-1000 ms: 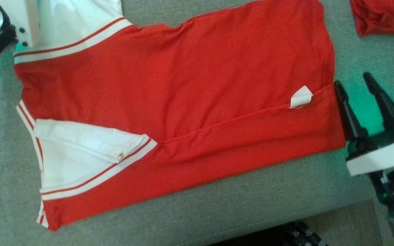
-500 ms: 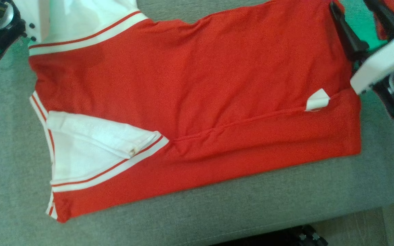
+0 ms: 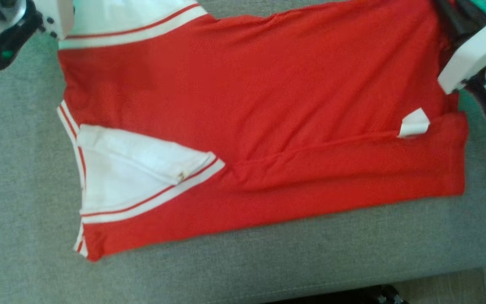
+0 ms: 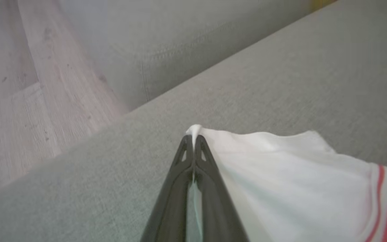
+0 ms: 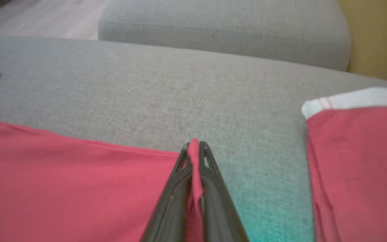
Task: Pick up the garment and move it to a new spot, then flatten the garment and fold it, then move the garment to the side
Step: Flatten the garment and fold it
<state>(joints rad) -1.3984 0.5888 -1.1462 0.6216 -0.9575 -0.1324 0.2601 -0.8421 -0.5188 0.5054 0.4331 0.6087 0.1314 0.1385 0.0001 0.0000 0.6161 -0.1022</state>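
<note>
The red garment (image 3: 247, 105) lies spread on the grey sofa seat (image 3: 268, 261), mostly flat. Its long side runs left to right across the head view, and its near edge is close to the seat's front edge. The left claw (image 4: 193, 139) is pressed narrow, both fingers together, and it pinches the tip of the garment's white sleeve (image 4: 281, 168) at the far left corner. A bit of white cloth pokes out above the fingertips. That sleeve has a white-and-red stripe where it meets the red body. The right claw (image 5: 195, 146) is narrow too, closed over a thin fold of red cloth at the far right corner of the garment. The fold stands up between the two fingers. The other white sleeve (image 3: 141, 169) is folded inward on top of the red body, near the left end, front side. A small white tag (image 3: 414, 123) sticks up near the right end, beside a long crease that runs along the body. A 2nd red garment (image 5: 358, 161) w/ a white band lies on the same seat, at the right of the right wrist view, apart from the first one. Greenish light falls on the seat just beside the right claw. Pale wood floor (image 4: 29, 84) shows beyond the seat's left end.
</note>
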